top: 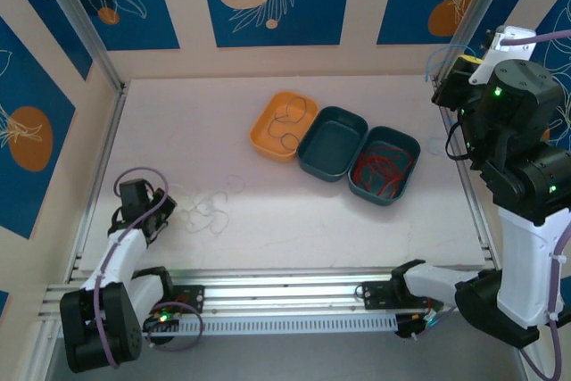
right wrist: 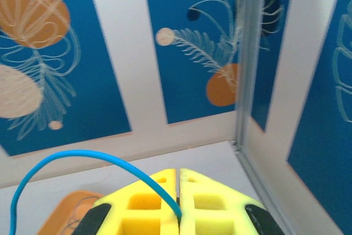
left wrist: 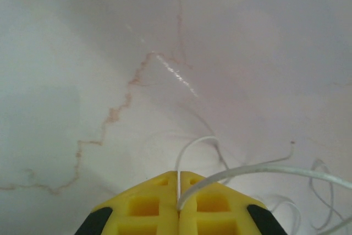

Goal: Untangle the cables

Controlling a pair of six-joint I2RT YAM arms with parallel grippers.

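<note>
Your left jaws are pressed together on a white cable (left wrist: 258, 170), which leaves the yellow fingertips (left wrist: 126, 202) and curves off to the right. The white tangle (top: 210, 213) lies loose on the surface (top: 357, 229), left of the orange tray (top: 266, 138) and nearer the arm bases. Your right jaws are also together, pinching a blue cable (right wrist: 82, 155) that arches up and away to the left. The right arm (top: 522, 176) is raised well to the right of the orange tray, close to the frame post (top: 484, 2). Red cables (top: 382, 167) sit in the teal tray (top: 413, 151) two along from the orange one, and a thin cable (top: 287, 122) lies in the orange tray itself. On the left, the risk is that a pull drags the whole white tangle along or cinches its loops tighter instead of freeing one strand. The strand is so fine that it may also slide out of the grip under any tension. On the right, the free length of blue is hard to trace from above. If it trails near the post or the arm's own body, a swing toward the orange tray could snag it, jerk it from the jaws, or sweep it across the red cables and mix them again.
</note>
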